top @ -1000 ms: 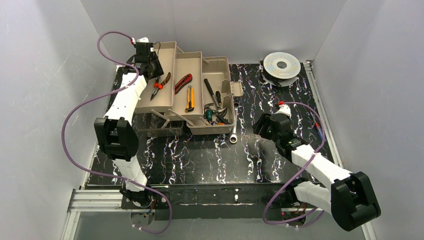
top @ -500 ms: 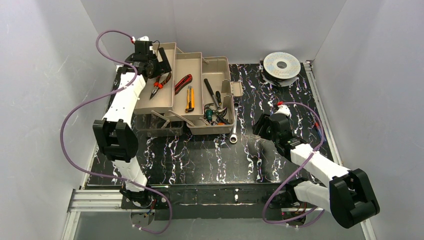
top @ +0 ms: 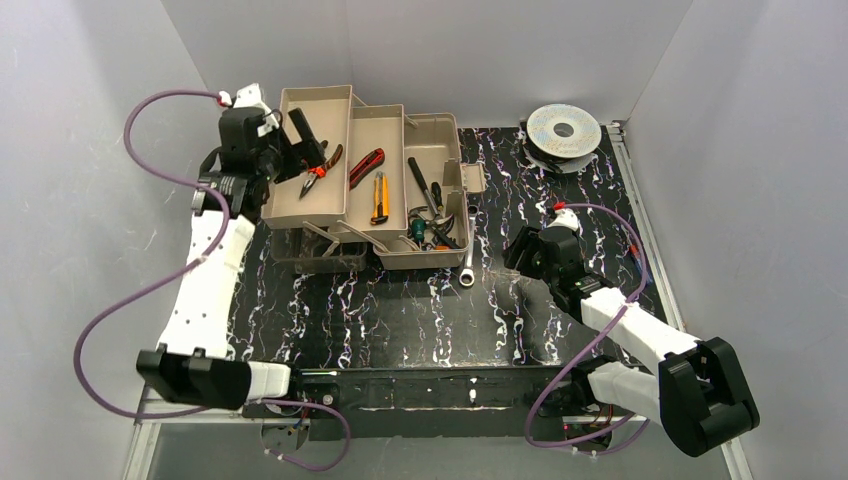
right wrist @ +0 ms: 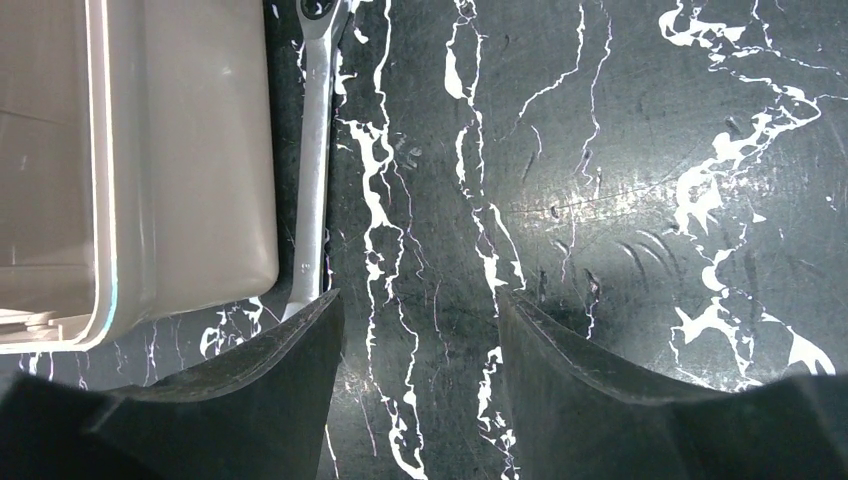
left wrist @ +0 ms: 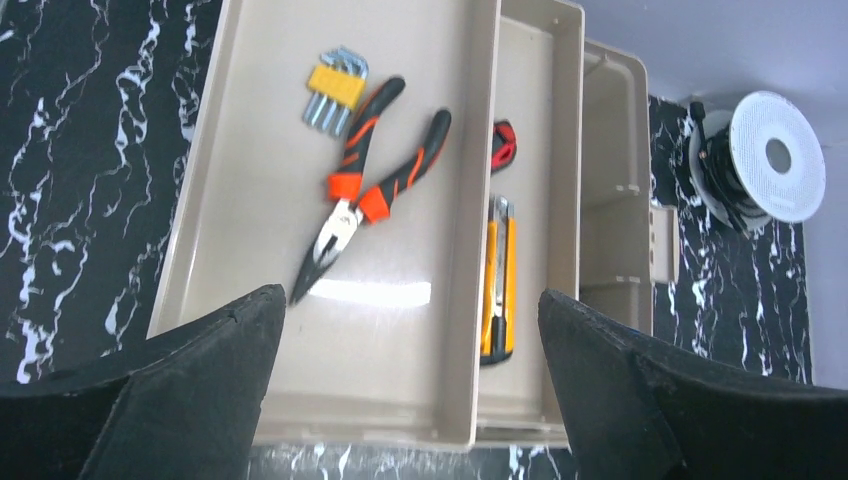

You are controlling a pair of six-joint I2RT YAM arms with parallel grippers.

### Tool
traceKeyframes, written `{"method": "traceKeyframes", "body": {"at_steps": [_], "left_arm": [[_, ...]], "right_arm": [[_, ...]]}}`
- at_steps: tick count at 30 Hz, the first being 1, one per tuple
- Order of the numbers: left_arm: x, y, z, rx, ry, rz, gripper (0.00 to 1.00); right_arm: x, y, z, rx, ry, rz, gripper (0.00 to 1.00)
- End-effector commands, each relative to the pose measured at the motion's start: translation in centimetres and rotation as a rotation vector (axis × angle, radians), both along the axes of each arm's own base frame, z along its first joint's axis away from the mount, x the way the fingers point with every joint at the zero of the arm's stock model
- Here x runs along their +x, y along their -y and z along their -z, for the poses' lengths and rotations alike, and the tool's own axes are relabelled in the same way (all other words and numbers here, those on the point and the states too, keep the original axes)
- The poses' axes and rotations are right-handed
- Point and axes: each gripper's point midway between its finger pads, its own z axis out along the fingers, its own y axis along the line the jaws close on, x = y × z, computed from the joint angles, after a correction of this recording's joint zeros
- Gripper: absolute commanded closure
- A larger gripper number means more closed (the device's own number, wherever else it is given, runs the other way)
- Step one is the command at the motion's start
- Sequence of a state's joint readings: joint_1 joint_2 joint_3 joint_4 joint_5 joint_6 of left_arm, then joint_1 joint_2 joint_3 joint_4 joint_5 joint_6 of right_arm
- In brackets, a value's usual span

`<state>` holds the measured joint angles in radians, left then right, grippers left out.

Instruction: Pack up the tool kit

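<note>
Sitting at the upper middle of the overhead view, the tool kit's toolbox (top: pixel 437 140) is spread open on the counter (top: pixel 420 320), its fold-out trays stepped off toward the left. The leftmost tray (left wrist: pixel 250 250) holds the red pliers (left wrist: pixel 365 195) and a set of hex keys (left wrist: pixel 335 85) in a yellow holder. The middle tray carries the yellow knife (left wrist: pixel 498 280) and a red-handled tool (top: pixel 366 166) above it. The deep base at right holds a tangle of long tools, screwdrivers probably among them, though they are too jumbled to sort out from above.

One wrench (right wrist: pixel 312 150) is not yet packed: it lies on the counter just beside the lower right corner of the box.

The left pincer (left wrist: pixel 410 330) hangs over the near edge of the leftmost tray, fingers wide apart and empty. The right pincer (right wrist: pixel 420 310) hovers low over bare counter just right of the wrench, fingers apart, nothing between them.

Most of the loading looks done. What is left, by my reading, is the wrench and the red-and-blue tool on the counter at far right, then folding the trays in and closing the lid. The wire spool (top: pixel 563 130) stands at upper right, well apart from the box.
</note>
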<state>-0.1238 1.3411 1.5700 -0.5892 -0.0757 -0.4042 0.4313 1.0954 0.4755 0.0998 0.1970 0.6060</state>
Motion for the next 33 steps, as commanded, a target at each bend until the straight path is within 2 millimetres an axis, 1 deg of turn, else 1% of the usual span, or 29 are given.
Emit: {"method": "traceKeyframes", "body": {"at_steps": [1, 5, 7, 9, 10, 12, 13, 14, 16, 19, 20, 21, 22, 25, 27, 30, 33], "left_arm": [[-4.6, 0.4, 0.6, -0.001, -0.042, 0.065, 0.02], [-8.1, 1.4, 1.9, -0.020, -0.090, 0.142, 0.02], [-9.8, 1.8, 2.9, -0.040, -0.122, 0.169, 0.02], [-10.9, 2.7, 4.0, -0.063, -0.144, 0.197, 0.02], [-11.4, 3.6, 4.4, -0.067, -0.154, 0.225, 0.02], [-11.9, 5.5, 5.2, -0.028, -0.172, 0.284, 0.02], [-12.1, 6.9, 5.5, 0.004, -0.176, 0.331, 0.02], [-12.6, 8.9, 5.6, 0.032, -0.170, 0.400, 0.02], [-13.1, 11.6, 5.7, 0.063, -0.154, 0.480, 0.02], [-14.1, 15.5, 6.1, 0.070, -0.115, 0.614, 0.03], [-14.5, 16.6, 6.4, 0.079, -0.107, 0.655, 0.03], [-14.9, 17.6, 6.8, 0.093, -0.103, 0.692, 0.03], [-15.3, 18.5, 7.4, 0.113, -0.103, 0.727, 0.03], [-16.7, 21.0, 9.0, 0.149, -0.114, 0.845, 0.03], [-17.9, 22.5, 9.7, 0.144, -0.114, 0.932, 0.04], [-19.2, 23.7, 10.1, 0.118, -0.088, 1.029, 0.03], [-19.8, 23.8, 9.9, 0.114, -0.065, 1.079, 0.03]], "right_arm": [[0.7, -0.5, -1.1, 0.025, 0.052, -0.014, 0.34], [0.7, -0.6, -1.1, 0.026, 0.052, -0.021, 0.34], [0.7, -0.8, -1.0, 0.026, 0.045, -0.028, 0.34], [0.8, -1.2, -0.8, 0.029, 0.032, -0.040, 0.34], [0.9, -1.4, -0.7, 0.032, 0.023, -0.050, 0.34], [1.0, -2.3, -0.2, 0.032, -0.001, -0.084, 0.36], [1.0, -2.6, 0.0, 0.029, -0.013, -0.097, 0.38], [1.1, -2.7, 0.0, 0.026, -0.022, -0.099, 0.38], [1.3, -2.4, 0.2, 0.008, -0.035, -0.080, 0.38], [1.7, -1.4, -0.8, -0.036, -0.033, -0.039, 0.38], [1.7, -0.7, -1.0, -0.067, -0.043, -0.009, 0.38], [1.8, 0.6, -1.0, -0.103, -0.062, 0.054, 0.38], [2.0, 2.1, -1.1, -0.125, -0.098, 0.128, 0.38], [2.3, 6.3, -1.7, -0.142, -0.220, 0.243, 0.39], [2.4, 9.5, -2.3, -0.171, -0.238, 0.337, 0.35], [2.1, 14.9, -3.4, -0.240, -0.244, 0.518, 0.27], [0.8, 20.4, -3.9, -0.320, -0.332, 0.741, 0.17]]}}
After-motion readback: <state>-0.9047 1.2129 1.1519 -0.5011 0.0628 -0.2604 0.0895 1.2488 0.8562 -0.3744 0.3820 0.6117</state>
